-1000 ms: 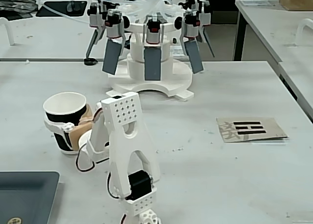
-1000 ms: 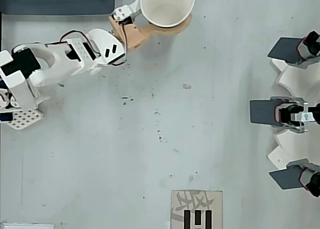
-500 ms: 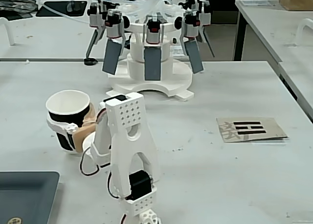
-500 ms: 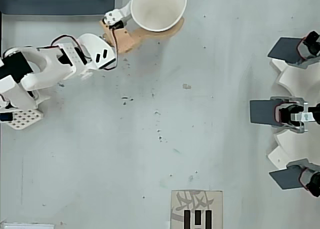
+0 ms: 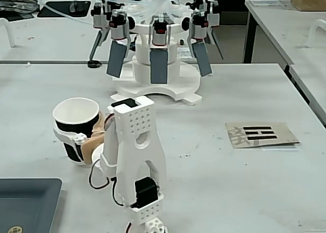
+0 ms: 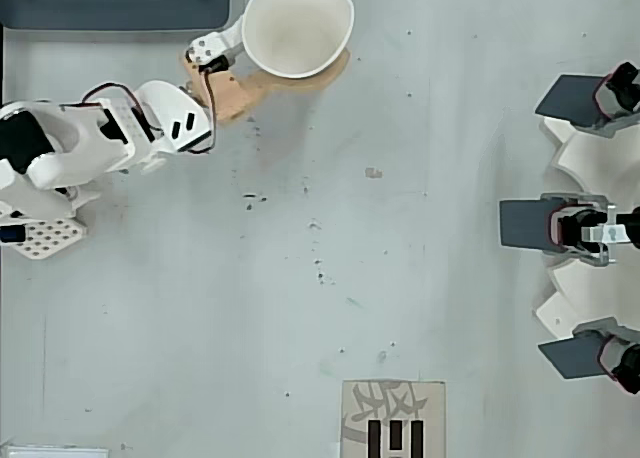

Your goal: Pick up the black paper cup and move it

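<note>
Overhead view first: one black paper cup (image 6: 297,25) sits near the top edge of the frame, its white inside facing the camera, on the grey table (image 6: 400,278). The pincer (image 6: 285,63) is clamped on the cup, a white finger (image 6: 222,44) along the cup's left side and a tan finger (image 6: 240,88) curving under its lower side. The single white arm (image 6: 110,138) reaches in from the left edge of this view.

In the fixed view the cup (image 5: 76,123) stands upright, or close to it, at the left of the arm (image 5: 135,156), with the pincer (image 5: 76,146) wrapped round its black wall. Whether the cup's base touches the table cannot be told.

Around it: one dark tray (image 6: 120,3) lies just beside the cup at the top left corner of the overhead view, and shows in the fixed view (image 5: 28,202) at the bottom left. One piece of cardboard with black bars and a character (image 5: 261,134) lies flat, well apart from the cup, toward the right of the fixed view. One white stand with dark flat paddles (image 5: 158,65) fills the far side of the table; three paddles show in the overhead view, at least five in the fixed view. Nothing stands between the cup and the open middle of the table.
</note>
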You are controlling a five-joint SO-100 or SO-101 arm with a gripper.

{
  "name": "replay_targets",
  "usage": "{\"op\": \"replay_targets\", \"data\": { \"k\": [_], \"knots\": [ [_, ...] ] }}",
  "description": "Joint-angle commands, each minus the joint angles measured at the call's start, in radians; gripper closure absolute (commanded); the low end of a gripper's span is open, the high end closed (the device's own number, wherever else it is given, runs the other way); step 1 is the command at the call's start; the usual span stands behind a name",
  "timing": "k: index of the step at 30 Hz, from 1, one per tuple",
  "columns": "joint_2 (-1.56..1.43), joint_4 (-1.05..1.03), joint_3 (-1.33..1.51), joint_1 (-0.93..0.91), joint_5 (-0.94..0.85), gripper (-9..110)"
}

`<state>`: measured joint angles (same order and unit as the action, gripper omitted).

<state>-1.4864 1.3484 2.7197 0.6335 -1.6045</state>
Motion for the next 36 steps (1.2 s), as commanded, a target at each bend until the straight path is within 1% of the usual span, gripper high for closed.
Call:
{"op": "replay_targets", "data": {
  "k": [1, 17, 27, 36],
  "knots": [
    [-0.095, 0.029, 0.035, -0.015, -0.006, 92],
    [-0.301, 0.028, 0.204, -0.069, 0.000, 92],
    [-0.407, 0.021, 0.261, -0.166, 0.006, 92],
    [-0.430, 0.020, 0.262, -0.275, 0.011, 92]
  ]
}}
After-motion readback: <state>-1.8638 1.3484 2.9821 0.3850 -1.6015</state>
